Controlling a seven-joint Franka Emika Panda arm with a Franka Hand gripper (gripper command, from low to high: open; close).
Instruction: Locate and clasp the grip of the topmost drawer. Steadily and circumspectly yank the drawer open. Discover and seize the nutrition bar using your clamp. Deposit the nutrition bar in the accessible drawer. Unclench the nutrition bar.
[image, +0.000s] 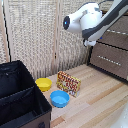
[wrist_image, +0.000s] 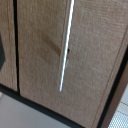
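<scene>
A black box is seen at the exterior view's left, beside a yellow bowl and a blue bowl on the wooden floor. The nutrition bar is propped upright just behind the blue bowl. At the right, the white arm is held high before the cabinet, where the topmost drawer is shut, its silvery handle filling the wrist view. The clamp is barely visible; its spread cannot be told.
</scene>
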